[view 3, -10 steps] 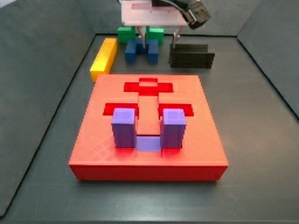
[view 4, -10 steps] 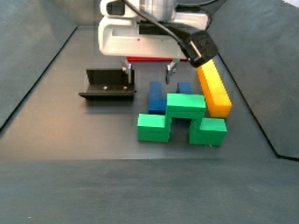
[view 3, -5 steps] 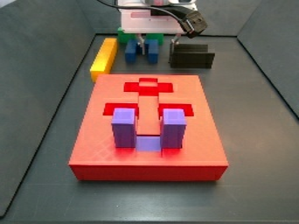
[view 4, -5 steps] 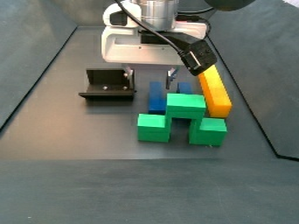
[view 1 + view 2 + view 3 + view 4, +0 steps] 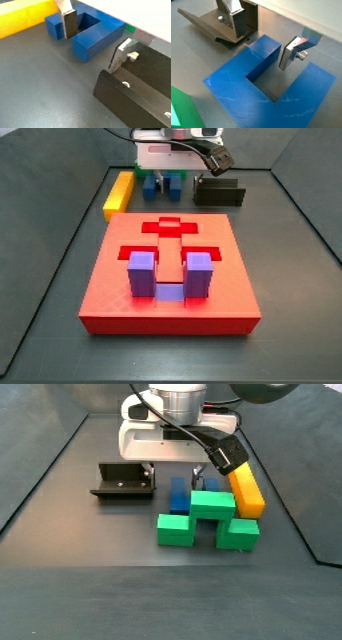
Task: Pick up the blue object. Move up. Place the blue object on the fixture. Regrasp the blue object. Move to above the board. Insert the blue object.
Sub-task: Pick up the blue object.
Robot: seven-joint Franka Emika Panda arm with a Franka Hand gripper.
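The blue object [image 5: 93,36] is a dark-blue U-shaped block lying flat on the floor, seen in both wrist views [image 5: 251,95] and both side views [image 5: 175,186] [image 5: 179,492]. My gripper [image 5: 93,40] is open and low over it, the two silver fingers [image 5: 69,22] straddling one prong without touching it. The gripper [image 5: 264,42] has that prong's end between its plates. The black fixture [image 5: 140,87] stands close beside the block [image 5: 123,481]. The red board [image 5: 170,278] lies nearer the front, apart from the gripper [image 5: 167,173].
A green block [image 5: 207,519] sits near the blue object, with a long yellow bar [image 5: 245,489] on its far side. A purple U-shaped block [image 5: 171,276] stands in the board's recess. Dark walls ring the floor.
The gripper has come down from above the blue object to the level of the block, still open. Nothing else has moved.
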